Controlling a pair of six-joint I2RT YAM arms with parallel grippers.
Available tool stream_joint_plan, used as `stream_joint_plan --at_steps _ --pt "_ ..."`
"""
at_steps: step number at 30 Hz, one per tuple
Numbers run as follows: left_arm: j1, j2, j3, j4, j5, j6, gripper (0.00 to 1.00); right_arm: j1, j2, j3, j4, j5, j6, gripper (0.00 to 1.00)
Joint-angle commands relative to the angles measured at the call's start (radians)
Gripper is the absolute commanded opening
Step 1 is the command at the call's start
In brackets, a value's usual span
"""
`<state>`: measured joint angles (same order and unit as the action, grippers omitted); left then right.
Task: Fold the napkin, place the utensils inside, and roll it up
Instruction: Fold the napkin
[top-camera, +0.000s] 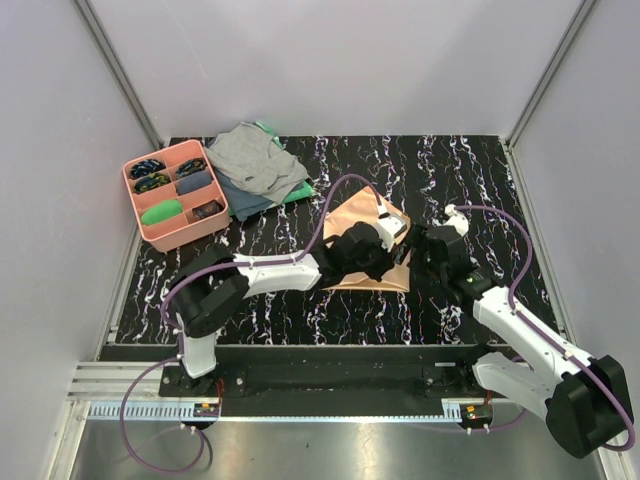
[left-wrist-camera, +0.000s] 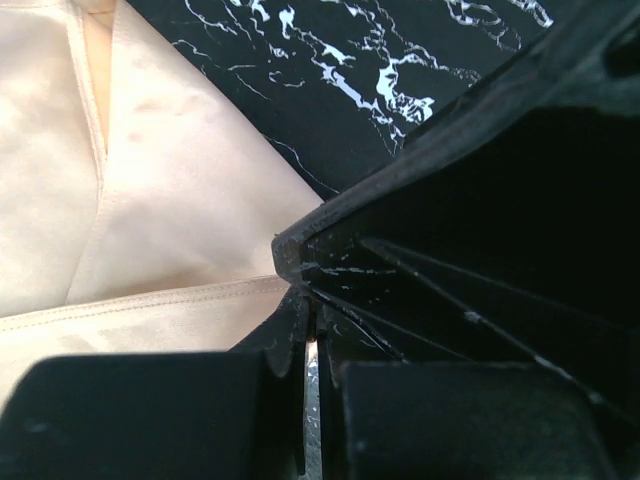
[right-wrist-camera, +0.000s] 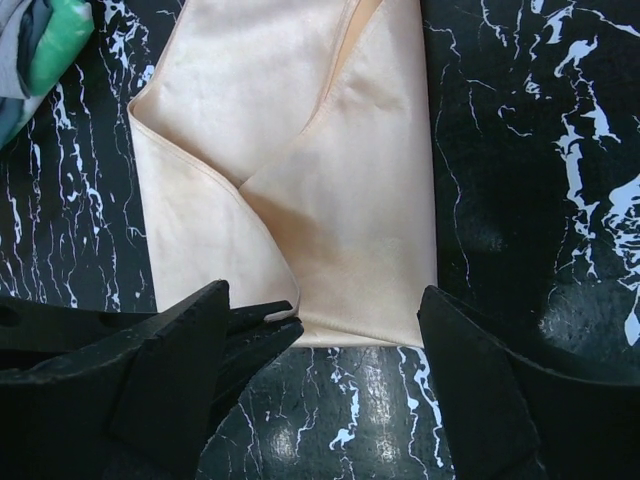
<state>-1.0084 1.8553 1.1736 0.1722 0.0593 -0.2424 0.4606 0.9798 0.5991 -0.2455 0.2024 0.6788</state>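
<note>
The napkin lies folded on the black marbled table — the left gripper closed tight at one corner of it, pinching cloth or not I cannot tell — while the right gripper gapes wide over the adjoining edge.

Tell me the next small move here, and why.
Probably lower the right gripper and close it on the near edge of the napkin: its jaws stand open right above that edge, while the left gripper, shut, seems to pinch the corner beside it.
</note>
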Motion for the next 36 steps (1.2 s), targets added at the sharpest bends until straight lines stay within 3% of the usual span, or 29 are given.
stream_joint_plan --at_steps 1,15,29,30,32,33,34,36 --pt "-0.013 0.027 0.061 0.030 0.040 0.054 0.00 -0.005 -0.032 -0.013 0.006 0.037 0.024 0.85" --pt "-0.050 0.093 0.110 0.033 0.063 0.098 0.00 -0.005 0.026 -0.002 -0.084 0.175 0.102 0.85" --pt "-0.064 0.157 0.158 0.015 0.083 0.058 0.00 -0.005 0.069 0.008 -0.120 0.213 0.128 0.86" --pt "-0.064 0.154 0.156 0.010 0.085 0.055 0.17 -0.005 0.072 0.007 -0.121 0.216 0.128 0.86" --pt "-0.064 0.136 0.149 0.007 0.082 0.043 0.35 -0.005 0.079 0.010 -0.127 0.219 0.134 0.86" --pt "-0.064 0.127 0.137 0.007 0.082 0.040 0.51 -0.005 0.079 0.013 -0.130 0.219 0.136 0.86" --pt "-0.064 0.117 0.126 0.015 0.080 0.026 0.61 -0.005 0.077 0.016 -0.133 0.218 0.137 0.86" --pt "-0.064 0.082 0.101 0.019 0.083 0.020 0.69 -0.007 0.073 0.025 -0.141 0.218 0.139 0.87"
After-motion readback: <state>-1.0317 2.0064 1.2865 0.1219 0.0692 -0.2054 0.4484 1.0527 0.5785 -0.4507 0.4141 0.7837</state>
